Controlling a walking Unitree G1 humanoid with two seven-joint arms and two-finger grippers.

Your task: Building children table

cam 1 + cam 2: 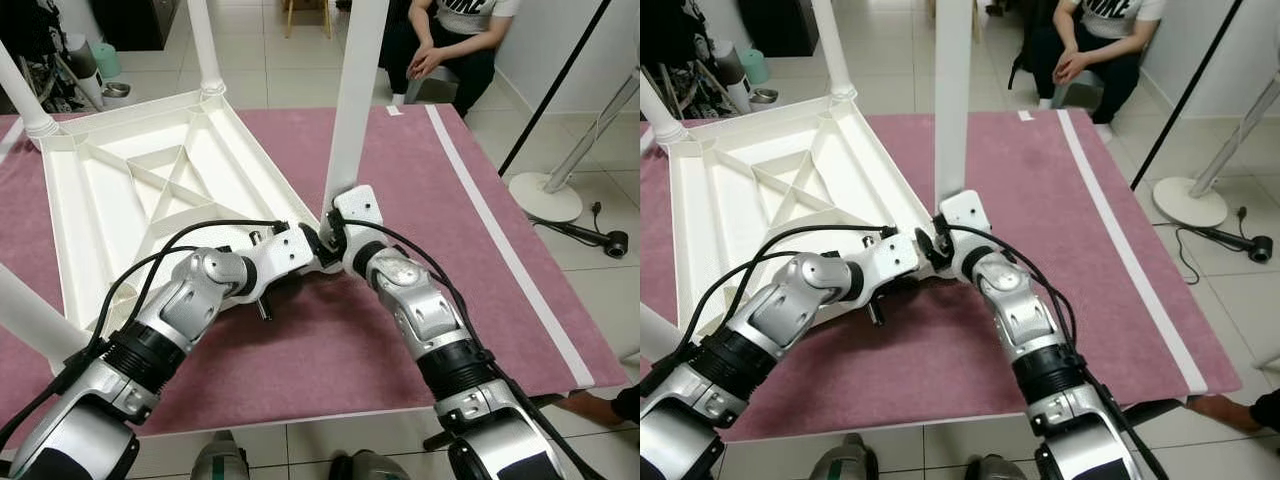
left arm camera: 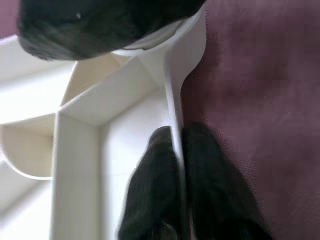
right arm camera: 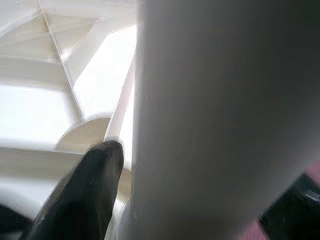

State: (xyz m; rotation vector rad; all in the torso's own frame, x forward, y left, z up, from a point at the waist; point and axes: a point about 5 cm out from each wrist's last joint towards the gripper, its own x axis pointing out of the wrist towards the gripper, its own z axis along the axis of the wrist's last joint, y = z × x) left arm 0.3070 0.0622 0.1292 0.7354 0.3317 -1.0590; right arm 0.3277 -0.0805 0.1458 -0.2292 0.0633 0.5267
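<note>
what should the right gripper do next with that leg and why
Probably keep turning the leg into its corner socket. The right gripper clasps its base, it stands upright on the tabletop, and the left gripper pinches the rim there to steady it.

From where the robot stands, the upturned white tabletop blocks the ground from nine to twelve o'clock, its ribs leaving only shallow pockets. An upright leg rises at twelve, with the left gripper and right gripper crowded at its foot, so no passage there. More legs stand at the far corners. The maroon mat from one to four o'clock lies open. Beyond it a seated person and a lamp stand close off the edge.
</note>
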